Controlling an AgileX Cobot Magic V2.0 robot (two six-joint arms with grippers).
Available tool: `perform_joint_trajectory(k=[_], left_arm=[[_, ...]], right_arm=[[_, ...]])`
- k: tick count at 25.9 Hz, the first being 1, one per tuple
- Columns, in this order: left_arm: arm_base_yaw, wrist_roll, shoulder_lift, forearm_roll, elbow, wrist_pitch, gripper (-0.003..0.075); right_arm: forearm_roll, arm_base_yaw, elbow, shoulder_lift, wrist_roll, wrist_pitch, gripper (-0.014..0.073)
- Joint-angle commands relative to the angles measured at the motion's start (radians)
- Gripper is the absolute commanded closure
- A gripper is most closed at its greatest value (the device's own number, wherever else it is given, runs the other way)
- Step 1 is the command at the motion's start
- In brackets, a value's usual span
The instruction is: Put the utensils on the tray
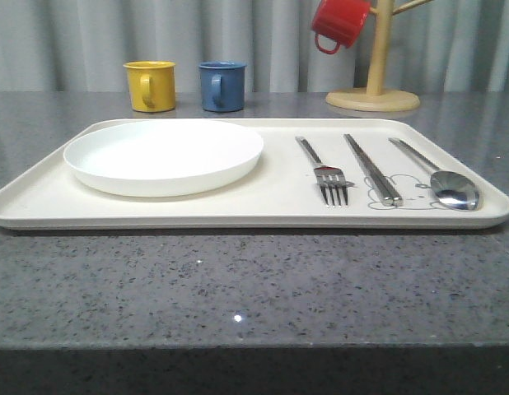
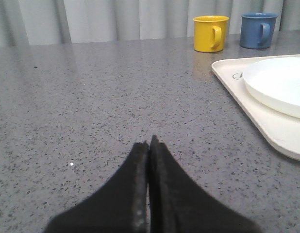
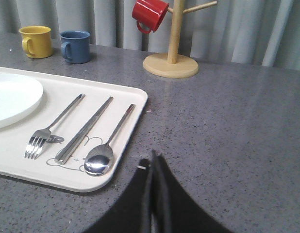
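Both grippers are pressed together on nothing: the left gripper (image 2: pixel 149 144) sits low at the bottom centre of its wrist view over bare counter, with the tray's corner at the right edge of that frame; the right gripper (image 3: pixel 151 160) sits at the bottom centre of its view, just beside the tray's near corner. Judging by this, both arms are parked clear because the work looks finished.

On the tray (image 1: pixel 238 210), in the right half of the front view, lie the fork (image 1: pixel 327 174), the chopsticks (image 1: pixel 371 169) and the spoon (image 1: pixel 440 177), side by side, roughly parallel and not touching, handles pointing toward the top of the frame. That neat row beside the plate (image 1: pixel 164 155) reads as a place setting.

All three utensils are slim, polished metal with bright highlights; the spoon bowl mirrors its surroundings. Cream, matt and low-rimmed, the tray has rounded corners and a faint grey drawing under the chopstick tips. Beneath it the counter (image 1: pixel 238 288) is speckled grey stone, slightly glossy.
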Motion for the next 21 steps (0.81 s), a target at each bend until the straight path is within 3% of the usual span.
perform_joint_trajectory(k=[1, 4, 12, 16, 21], left_arm=[[0.000, -0.007, -0.025, -0.002, 0.003, -0.086, 0.0739], [0.000, -0.007, -0.025, -0.002, 0.003, -0.086, 0.0739], [0.000, -0.007, -0.025, -0.002, 0.003, -0.086, 0.0739], [0.000, -0.007, -0.025, -0.002, 0.003, -0.086, 0.0739], [0.000, -0.007, -0.025, -0.002, 0.003, -0.086, 0.0739]], right_arm=[[-0.014, -0.004, -0.023, 0.013, -0.009, -0.085, 0.0711], [-0.047, -0.009, 0.003, 0.012, -0.010, -0.121, 0.0711], [0.050, -0.130, 0.329, -0.043, -0.087, -0.471, 0.0711], [0.123, -0.223, 0.398, -0.086, -0.094, -0.432, 0.0711], [0.123, -0.276, 0.399, -0.086, -0.094, -0.415, 0.0711]])
